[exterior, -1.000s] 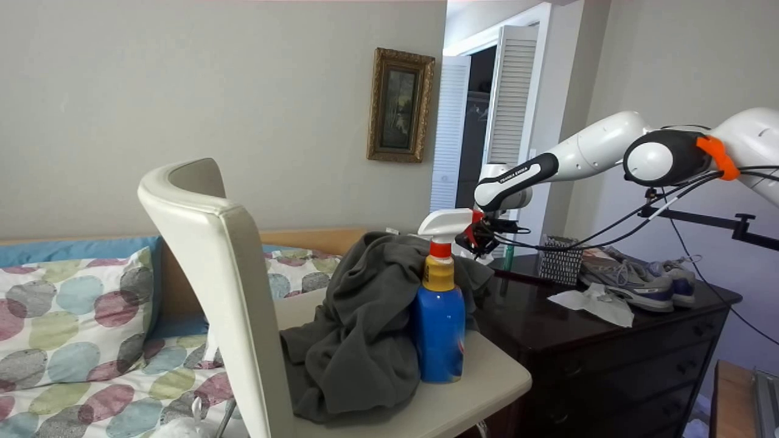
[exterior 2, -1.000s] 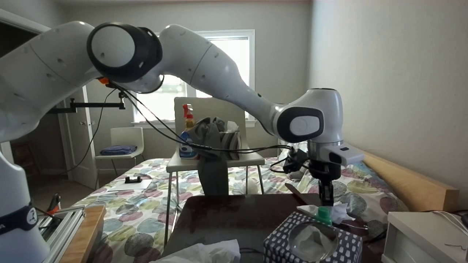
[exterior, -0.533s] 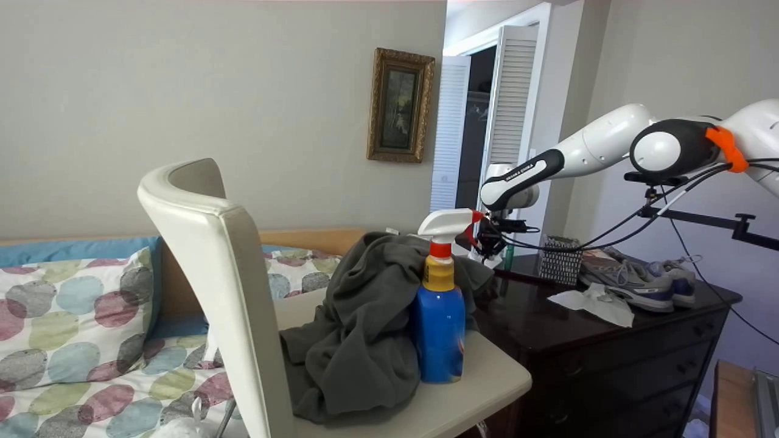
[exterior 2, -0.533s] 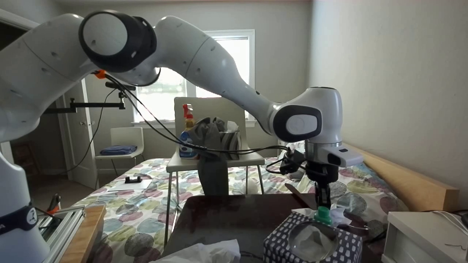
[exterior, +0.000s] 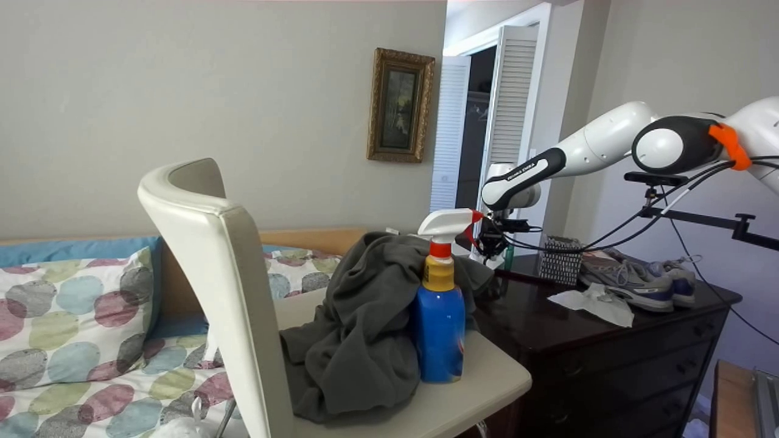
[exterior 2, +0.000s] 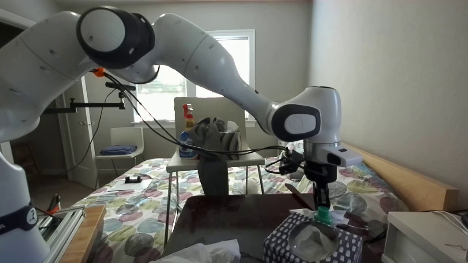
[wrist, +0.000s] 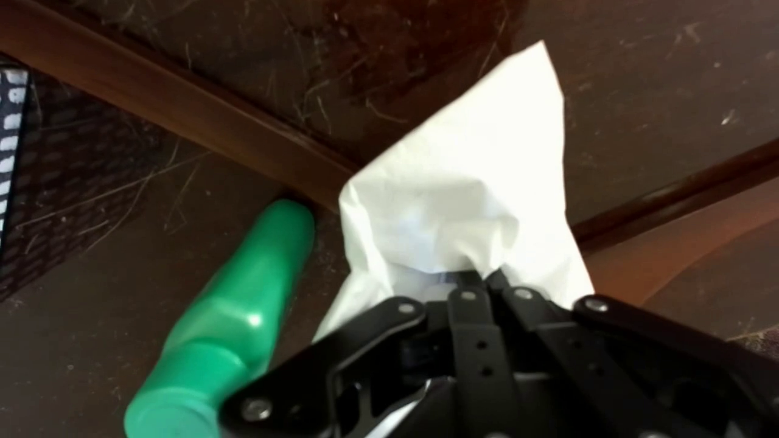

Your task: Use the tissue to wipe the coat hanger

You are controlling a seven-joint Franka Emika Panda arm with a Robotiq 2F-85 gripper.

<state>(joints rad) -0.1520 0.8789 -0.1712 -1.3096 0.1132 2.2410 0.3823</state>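
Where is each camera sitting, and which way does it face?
An exterior view: beside the chair, facing past the spray bottle toward the dresser; the arm shows at the picture's right.
An exterior view: by the tissue box, facing the window; the arm spans most of the picture.
Wrist view: above the gripper, facing down at the tissue and green bottle; the gripper shows at bottom.
Both exterior views share the chair, spray bottle, dresser, tissue box and arm.

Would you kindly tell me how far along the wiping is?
Done: the gripper holds the tissue. In hand: the tissue overlaps the coat hanger in the wrist view; contact is unclear. Left: probably wiping along its brown arms, uncovered either side. Whether any part is wiped, I cannot tell.
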